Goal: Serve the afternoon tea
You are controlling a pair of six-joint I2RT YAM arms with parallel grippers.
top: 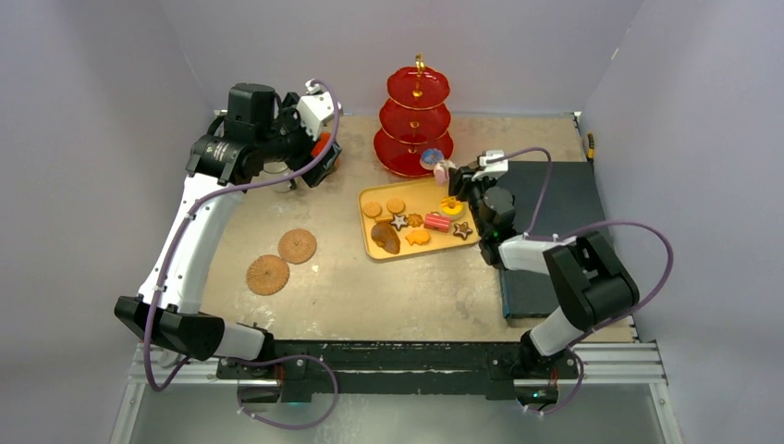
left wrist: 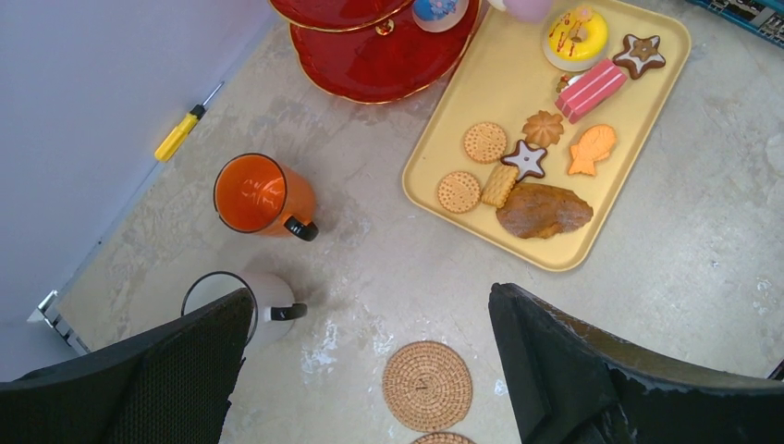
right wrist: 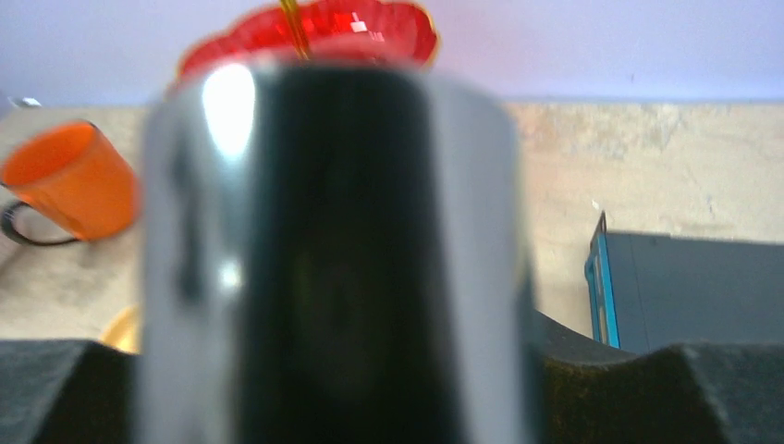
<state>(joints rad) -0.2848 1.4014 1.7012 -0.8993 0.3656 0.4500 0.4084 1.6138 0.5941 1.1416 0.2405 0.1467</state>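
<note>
The red three-tier stand is at the back, a blue-topped pastry on its bottom tier. Beside it, a yellow tray holds biscuits, stars, a donut and a croissant. My right gripper hangs over the tray's far corner, shut on a pale lilac pastry, which shows as a glossy blur filling the gap between its fingers. My left gripper is open and empty, high above the white mug and the orange mug. Two brown coasters lie front left.
A yellow-handled screwdriver lies by the back wall. A dark blue-edged pad covers the table's right side under the right arm. Purple walls close in the back and both sides.
</note>
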